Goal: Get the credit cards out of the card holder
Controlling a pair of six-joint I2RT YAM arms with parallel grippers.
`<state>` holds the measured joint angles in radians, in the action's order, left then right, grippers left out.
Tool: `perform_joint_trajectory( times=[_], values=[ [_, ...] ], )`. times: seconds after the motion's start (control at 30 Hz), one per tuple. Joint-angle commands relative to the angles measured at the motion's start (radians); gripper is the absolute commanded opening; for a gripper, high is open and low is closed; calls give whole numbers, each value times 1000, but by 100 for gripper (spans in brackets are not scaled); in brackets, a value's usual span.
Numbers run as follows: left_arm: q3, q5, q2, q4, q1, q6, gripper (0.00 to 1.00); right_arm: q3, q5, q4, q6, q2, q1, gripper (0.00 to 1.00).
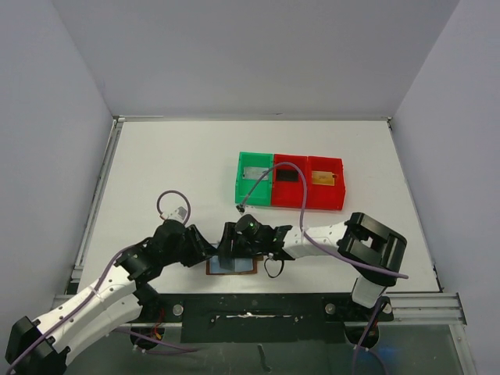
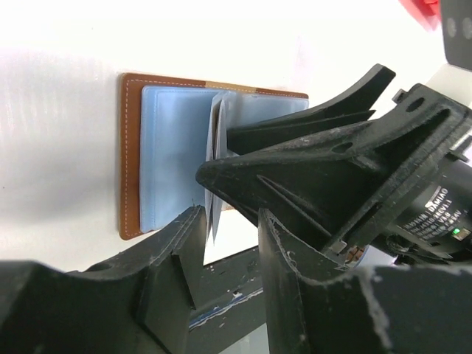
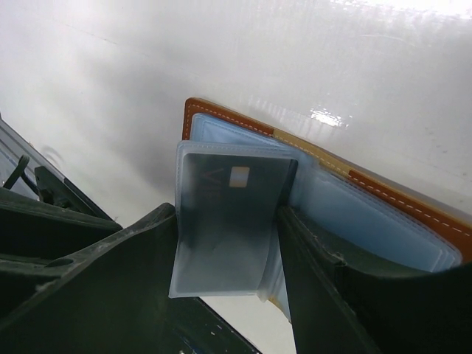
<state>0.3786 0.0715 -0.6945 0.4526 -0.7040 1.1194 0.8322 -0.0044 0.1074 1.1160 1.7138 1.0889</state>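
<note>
Lying open just beneath both grippers, the card holder [image 1: 232,266] [image 2: 169,147] [image 3: 354,203] is resting flat on the table [image 1: 156,172], its grey-blue lining facing up. The right gripper [image 1: 234,244] [image 2: 214,155] [image 3: 225,210] is straddling a clear sleeve [image 2: 215,140] [image 3: 221,284] that is standing up from the holder's fold. One finger is pressing against each side edge, so the gripper is holding the sleeve across its width at a middling spread. A dark grey card [image 3: 225,214] with a small chip is sitting inside that sleeve, between the right gripper's fingers. The left gripper [image 1: 209,251] [image 2: 230,221] is hovering just beside the right one, its jaws standing partly apart around the sleeve's lower edge; whether either finger is touching it I cannot tell. Well beyond both grippers, three trays are sitting side by side. A pale grey card [image 1: 255,173] is lying in the green tray [image 1: 244,191], a black card [image 1: 287,176] in the middle red tray [image 1: 289,203], and a golden-orange card [image 1: 322,179] in the end red tray [image 1: 341,187].
</note>
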Motion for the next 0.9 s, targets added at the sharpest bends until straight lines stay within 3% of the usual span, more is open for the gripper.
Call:
perform_joint_trajectory(
  times=[0.0,0.17,0.33,0.7,0.87],
  values=[
    [22,-35,56,-38,-5,4,34,-58,43,-109,-6,-26,-21,54],
    [23,-13,59,-27,-6,-7,32,-92,55,-107,-9,-67,-30,54],
    [-36,107,-45,-161,-14,-28,30,-136,55,-74,6,-101,-32,54],
    [-98,142,-102,-333,-59,14,31,-188,14,35,47,-92,-32,54],
    [-85,79,-108,-262,-63,8,31,-182,5,35,39,-95,-34,54]
  ],
)
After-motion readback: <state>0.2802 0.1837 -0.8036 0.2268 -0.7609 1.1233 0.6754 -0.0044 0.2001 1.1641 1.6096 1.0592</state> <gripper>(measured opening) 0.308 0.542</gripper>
